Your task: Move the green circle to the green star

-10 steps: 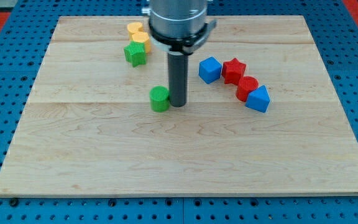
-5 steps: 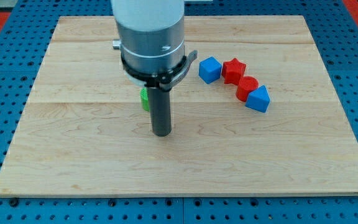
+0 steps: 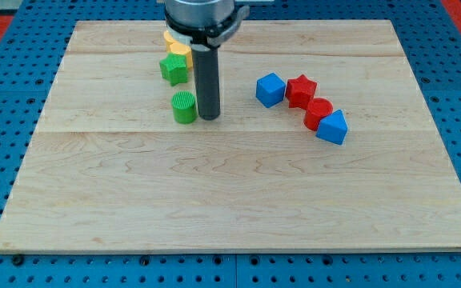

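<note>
My tip (image 3: 209, 118) rests on the wooden board (image 3: 230, 200), just to the right of the green circle (image 3: 185, 107), so close that I cannot tell whether the two touch. I have no jaws to open or close, only this straight dark rod pressing down to the board. The green circle stands left of centre, in the far half of the board, and the green star (image 3: 174, 70) lies a little farther away and slightly to the left of it, with a clear gap of bare wood between them. Just beyond the green star sit two yellow blocks (image 3: 176, 46), touching it and partly hidden by my rod's housing, so their shapes are hard to make out. Well apart on the right runs a slanting chain of four blocks: a blue cube (image 3: 270, 90), a red star (image 3: 301, 90), another red block (image 3: 318, 114), and a blue block (image 3: 332, 127) nearest of all.
</note>
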Controlling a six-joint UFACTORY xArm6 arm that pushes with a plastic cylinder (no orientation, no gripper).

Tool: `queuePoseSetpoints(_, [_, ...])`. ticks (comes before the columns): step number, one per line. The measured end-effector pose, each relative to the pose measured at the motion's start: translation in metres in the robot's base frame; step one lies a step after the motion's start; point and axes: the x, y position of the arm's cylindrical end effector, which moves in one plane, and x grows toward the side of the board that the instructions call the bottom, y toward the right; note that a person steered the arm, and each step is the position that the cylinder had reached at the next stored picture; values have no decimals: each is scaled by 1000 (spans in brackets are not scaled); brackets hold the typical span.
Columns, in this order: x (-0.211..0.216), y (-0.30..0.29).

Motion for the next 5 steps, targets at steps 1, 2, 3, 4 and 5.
queuePoseSetpoints(1, [13,0])
queuePoseSetpoints(2, [13,-6])
queuePoseSetpoints(3, [13,-22])
queuePoseSetpoints(4, [13,-30])
queuePoseSetpoints(5, [4,-30])
